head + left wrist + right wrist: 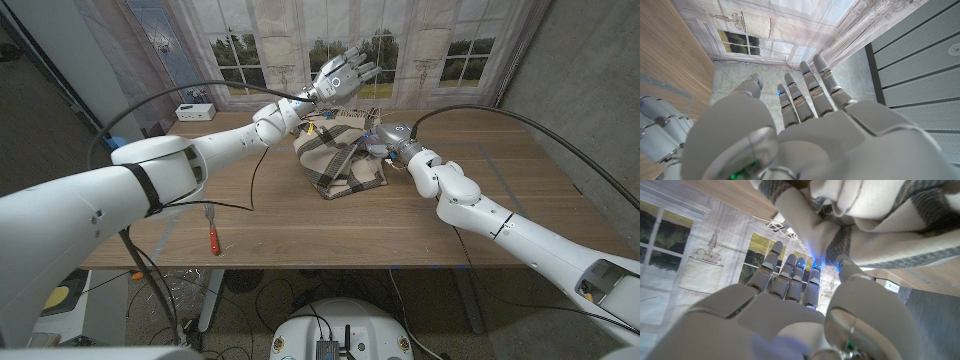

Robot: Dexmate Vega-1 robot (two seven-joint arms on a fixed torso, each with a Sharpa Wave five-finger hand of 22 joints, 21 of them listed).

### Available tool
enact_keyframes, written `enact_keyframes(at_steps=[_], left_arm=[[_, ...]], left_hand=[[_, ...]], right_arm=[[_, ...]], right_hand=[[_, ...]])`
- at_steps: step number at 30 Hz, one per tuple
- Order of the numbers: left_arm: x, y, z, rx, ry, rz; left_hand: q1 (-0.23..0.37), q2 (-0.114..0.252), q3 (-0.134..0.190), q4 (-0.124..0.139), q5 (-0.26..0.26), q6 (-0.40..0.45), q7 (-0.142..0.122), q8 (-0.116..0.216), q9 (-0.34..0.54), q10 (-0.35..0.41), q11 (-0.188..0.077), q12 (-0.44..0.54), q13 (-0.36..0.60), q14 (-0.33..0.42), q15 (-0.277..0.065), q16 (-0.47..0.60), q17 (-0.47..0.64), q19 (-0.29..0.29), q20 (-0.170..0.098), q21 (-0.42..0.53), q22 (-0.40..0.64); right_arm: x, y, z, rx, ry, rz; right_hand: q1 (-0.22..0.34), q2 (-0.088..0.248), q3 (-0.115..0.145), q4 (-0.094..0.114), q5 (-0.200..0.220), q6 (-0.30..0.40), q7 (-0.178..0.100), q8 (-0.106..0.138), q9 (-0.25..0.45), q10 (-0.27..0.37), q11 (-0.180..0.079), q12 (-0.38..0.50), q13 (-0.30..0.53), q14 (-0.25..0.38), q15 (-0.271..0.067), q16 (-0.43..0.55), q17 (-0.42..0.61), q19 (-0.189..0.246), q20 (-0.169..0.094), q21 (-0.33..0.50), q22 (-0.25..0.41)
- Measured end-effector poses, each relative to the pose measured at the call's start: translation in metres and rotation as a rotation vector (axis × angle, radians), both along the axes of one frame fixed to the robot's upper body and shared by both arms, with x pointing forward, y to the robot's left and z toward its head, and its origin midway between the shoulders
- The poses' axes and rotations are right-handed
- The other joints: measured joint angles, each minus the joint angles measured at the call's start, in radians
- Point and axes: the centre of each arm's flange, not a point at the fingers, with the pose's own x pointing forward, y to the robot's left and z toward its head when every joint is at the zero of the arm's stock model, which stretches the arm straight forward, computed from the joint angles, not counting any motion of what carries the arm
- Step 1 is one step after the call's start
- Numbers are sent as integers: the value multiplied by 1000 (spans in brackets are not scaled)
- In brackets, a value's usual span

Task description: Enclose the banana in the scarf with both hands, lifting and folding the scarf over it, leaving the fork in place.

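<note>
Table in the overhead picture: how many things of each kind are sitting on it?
Scarf, bunched in a plaid heap: 1
Fork with a red handle, near the front edge: 1
White box at the far left corner: 1
Total: 3
A banana cannot be made out; a bit of yellow shows at the scarf's far edge, too small to tell.

A: Head cam – high, looking down over both arms at the worktop (300, 215).
B: Wrists?
A: Each close behind its own robot hand, turned. Right wrist and head share the scarf (880, 225); left faces the backdrop.
</note>
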Motion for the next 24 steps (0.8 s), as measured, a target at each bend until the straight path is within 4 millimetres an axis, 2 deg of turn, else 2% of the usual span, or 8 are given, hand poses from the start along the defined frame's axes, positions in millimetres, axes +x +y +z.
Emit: enact_keyframes(at_steps=[3, 13, 24], left_arm=[[-4, 4, -2, -32, 16, -14], [-15, 18, -5, -209, 119, -50], [-30, 40, -9, -450, 275, -153]], left_hand=[[0, 0, 0, 0, 0, 0, 0, 0, -4, -2, 2, 0, -1, -3, 3, 0, -2, -4, 4, -7, 0], [-16, 5, -3, 5, -7, 1, 1, 0, -5, -2, 2, 0, -6, -10, 0, 0, -1, -12, 12, -15, 0], [-51, 10, -7, 21, -11, 1, 25, -7, -5, -22, 29, 0, -14, -30, 2, 7, -1, -27, 27, -30, 0]], right_arm=[[-2, -7, 2, 21, -17, -26], [-10, -18, 9, 87, -71, -50], [-12, -29, 14, 236, -78, 18]], right_hand=[[-2, 2, -4, 4, 0, 0, 0, 0, 0, 3, -3, 0, 0, 0, 0, 0, 1, 0, 0, 0, 0], [-8, 8, -8, 0, 0, 4, -4, 0, 0, 7, -7, 0, 0, 0, 0, 4, 3, 0, 0, 0, 0], [-12, 12, -8, 0, 0, 7, -7, 0, 0, 7, -7, 0, 0, 0, 0, 8, 6, 0, 0, -2, 0]])
